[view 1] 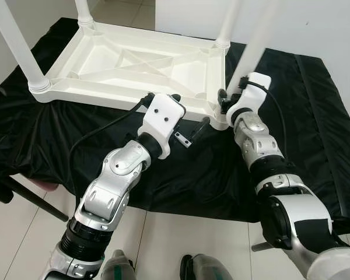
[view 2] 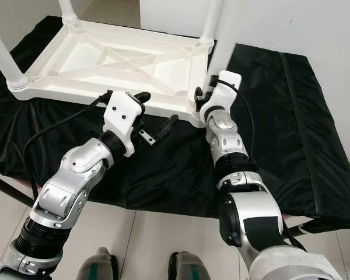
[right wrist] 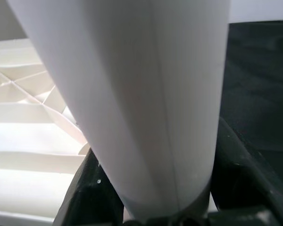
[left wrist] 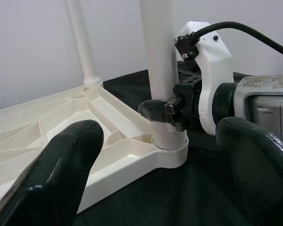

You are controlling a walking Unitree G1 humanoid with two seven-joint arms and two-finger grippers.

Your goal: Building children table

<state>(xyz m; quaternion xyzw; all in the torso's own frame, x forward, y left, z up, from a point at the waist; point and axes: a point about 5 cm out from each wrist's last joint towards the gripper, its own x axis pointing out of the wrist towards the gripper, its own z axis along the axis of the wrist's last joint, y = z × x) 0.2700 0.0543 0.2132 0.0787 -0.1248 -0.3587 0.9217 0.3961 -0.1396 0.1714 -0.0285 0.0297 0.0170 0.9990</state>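
Right tool [view 1: 226, 100] is pinched around the white leg [left wrist: 158, 56] just above its threaded foot, at the near right corner of the upturned white table top [view 1: 134, 64]. From the right wrist the leg sits squarely between the two black fingers [right wrist: 92, 188], and its thread looks partly down in the corner socket [left wrist: 170, 153].

Left tool [view 1: 192, 133] hangs spread and empty just beside that same corner, over the black cloth [view 1: 186, 175] that covers the worktop, touching nothing.

By my judgement the leg is being screwed home. The risk is cross-threading: if the grip tilts the leg off upright while it turns, the thread could bind or jump. The table top is light plastic on smooth cloth and nothing steadies it, so a hard twist could spin or slide the whole piece toward the near edge.

Three other legs [view 1: 20, 49] stand at the remaining corners, well apart from the working arm. The left tool's cable [view 1: 96, 131] loops across the cloth near the table's front rim and could snag it.
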